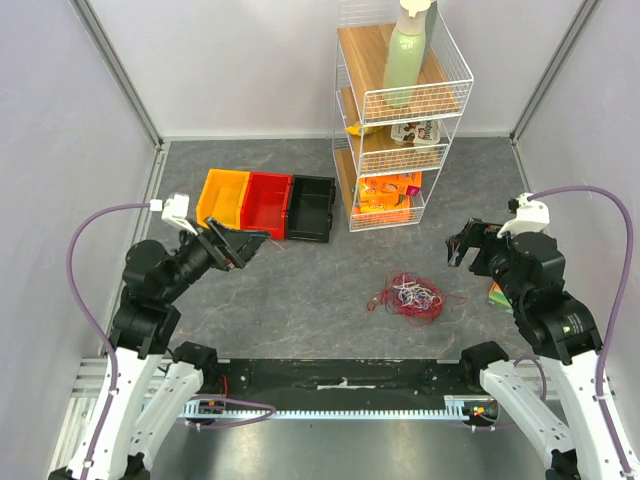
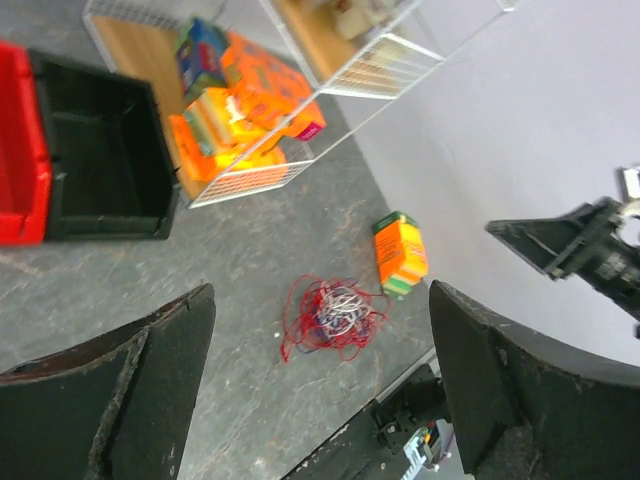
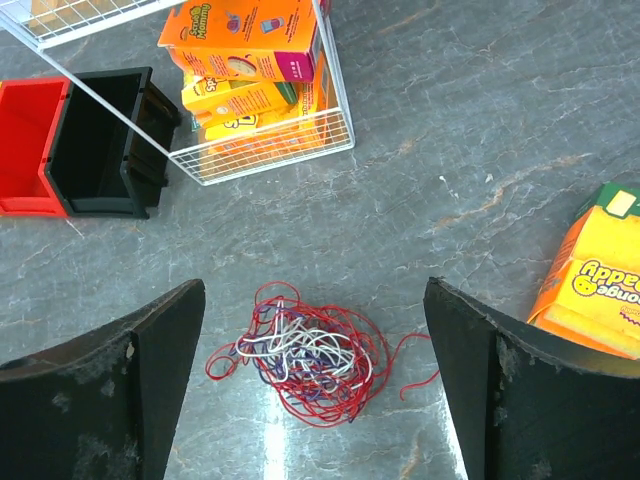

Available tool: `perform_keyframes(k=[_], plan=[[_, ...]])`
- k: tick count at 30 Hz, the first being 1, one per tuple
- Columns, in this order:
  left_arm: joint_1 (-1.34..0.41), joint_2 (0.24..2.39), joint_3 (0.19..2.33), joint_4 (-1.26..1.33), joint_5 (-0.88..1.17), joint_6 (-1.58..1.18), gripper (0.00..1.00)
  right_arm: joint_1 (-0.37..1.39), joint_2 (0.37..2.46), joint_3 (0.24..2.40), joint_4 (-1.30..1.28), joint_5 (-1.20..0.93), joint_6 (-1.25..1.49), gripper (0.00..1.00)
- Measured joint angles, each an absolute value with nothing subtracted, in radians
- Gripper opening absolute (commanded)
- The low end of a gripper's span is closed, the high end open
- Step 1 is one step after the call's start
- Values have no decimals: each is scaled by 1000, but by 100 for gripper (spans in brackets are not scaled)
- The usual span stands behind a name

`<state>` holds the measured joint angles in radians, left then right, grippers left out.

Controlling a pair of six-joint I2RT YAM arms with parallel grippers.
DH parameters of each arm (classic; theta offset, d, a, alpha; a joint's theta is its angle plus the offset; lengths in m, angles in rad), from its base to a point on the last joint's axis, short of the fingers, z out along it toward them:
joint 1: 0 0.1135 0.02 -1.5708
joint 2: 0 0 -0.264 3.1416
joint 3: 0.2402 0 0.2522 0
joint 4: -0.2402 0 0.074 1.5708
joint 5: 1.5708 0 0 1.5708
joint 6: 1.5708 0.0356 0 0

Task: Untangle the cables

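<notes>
The cables [image 1: 405,296] lie in one untouched clump; left gripper [image 1: 245,243] and right gripper [image 1: 458,248] hover wide open, empty; next, each likely must pinch a separate strand.

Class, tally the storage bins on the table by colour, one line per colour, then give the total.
Yellow bin: 1
Red bin: 1
Black bin: 1
Total: 3

Overhead plus wrist views (cables [image 1: 405,296] shared)
</notes>
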<state>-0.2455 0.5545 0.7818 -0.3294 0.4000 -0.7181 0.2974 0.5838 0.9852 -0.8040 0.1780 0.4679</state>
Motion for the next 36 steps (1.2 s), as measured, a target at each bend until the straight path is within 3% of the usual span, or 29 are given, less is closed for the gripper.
perform_keyframes(k=[9, 12, 15, 17, 20, 23, 28, 36], plan=[[-310, 691, 787, -187, 591, -717, 86, 297, 656, 914, -743, 30, 490, 98], [-483, 799, 773, -178, 561, -715, 85, 297, 776, 850, -697, -52, 521, 98], [-692, 903, 762, -173, 461, -709, 72, 297, 895, 780, -664, -75, 549, 98], [-836, 987, 762, -158, 372, -696, 63, 297, 891, 736, -683, -48, 558, 98], [-994, 1160, 806, -161, 245, -657, 61, 297, 837, 725, -706, 2, 561, 94], [-1075, 1357, 902, -167, 154, -612, 64, 297, 788, 725, -704, 14, 570, 87], [-1096, 1522, 954, -96, 124, -558, 64, 297, 778, 686, -681, -19, 608, 49], [-1094, 1694, 1078, 10, 142, -506, 63, 297, 750, 585, -630, -132, 673, 51]])
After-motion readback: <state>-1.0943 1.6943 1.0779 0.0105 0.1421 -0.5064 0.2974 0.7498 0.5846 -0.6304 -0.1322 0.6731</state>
